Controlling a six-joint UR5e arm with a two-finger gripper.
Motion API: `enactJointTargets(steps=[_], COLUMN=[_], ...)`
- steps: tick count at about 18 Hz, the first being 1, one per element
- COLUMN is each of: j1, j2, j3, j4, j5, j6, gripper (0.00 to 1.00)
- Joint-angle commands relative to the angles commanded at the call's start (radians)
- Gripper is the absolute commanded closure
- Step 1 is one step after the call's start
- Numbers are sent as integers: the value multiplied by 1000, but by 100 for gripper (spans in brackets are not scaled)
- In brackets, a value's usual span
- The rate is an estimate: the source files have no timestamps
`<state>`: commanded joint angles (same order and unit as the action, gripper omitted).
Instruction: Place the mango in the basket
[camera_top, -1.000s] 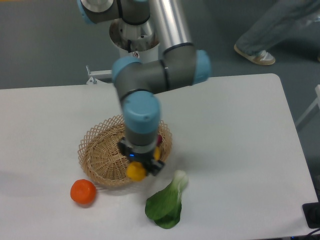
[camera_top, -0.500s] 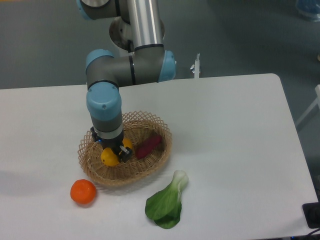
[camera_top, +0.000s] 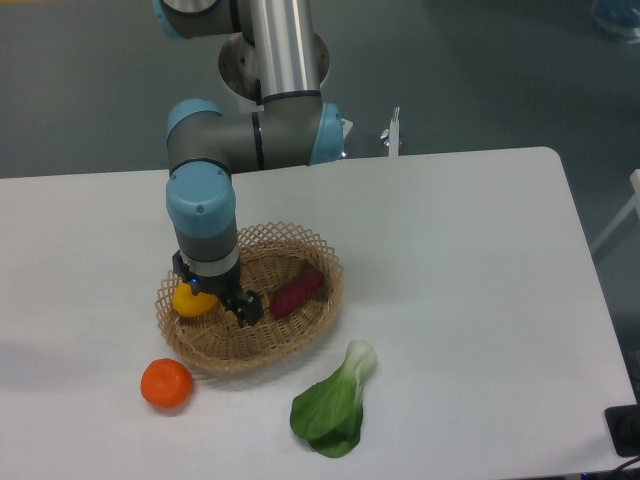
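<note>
We see the gripper (camera_top: 222, 297) reaching down into the basket (camera_top: 322, 254), its wrist pointing straight at the woven floor. Only part of the fingers shows below the blue wrist cap: one dark finger (camera_top: 248, 307) sticks out toward the lower right, and the jaws are opened wide and clasp nothing.

The mango (camera_top: 192, 299) lies inside the basket, just to the left of the gripper and touching or nearly touching its body; its right end disappears behind the wrist. It rests on the wicker and is not carried.

To the right of the gripper, also inside the basket, we see the purple sweet potato (camera_top: 297, 291), lying at a slant with its upper end toward the far right rim. It sits close to the visible finger but apart from it.

Below and to the left of the gripper, outside the basket on the white table (camera_top: 480, 260), sits the round orange fruit (camera_top: 166, 384). Below and to the right lies the leafy green vegetable (camera_top: 333, 408), its pale stem pointing up toward the basket's near rim.
</note>
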<state>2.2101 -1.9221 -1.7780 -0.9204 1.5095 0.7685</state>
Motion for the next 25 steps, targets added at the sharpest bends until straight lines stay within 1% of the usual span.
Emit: enactJointTargets(steps=[5, 8, 10, 12, 15, 16, 17, 18, 19, 21, 22, 23, 25], j1=[106, 164, 197, 236, 289, 319, 351, 374, 390, 417, 424, 433, 439], j2=[-3, -5, -6, -3, -8, -11, -12, -14, -17, -32, -44, -58, -84], j3=[86, 110, 114, 117, 138, 150, 161, 178, 196, 241, 262, 284, 317], j4=[-3, -5, -9, -9, -28, -35, -49, -76, -121, -204, -228, -241, -245], j5=[0, 8, 9, 35, 60, 60, 60, 58, 57, 58, 60, 60, 60], j6=[24, 154, 236, 294, 392, 432, 492, 553, 602, 655, 661, 661, 661], gripper=[0, 0, 0, 0, 0, 0, 0, 0, 0, 0, 0, 0, 0])
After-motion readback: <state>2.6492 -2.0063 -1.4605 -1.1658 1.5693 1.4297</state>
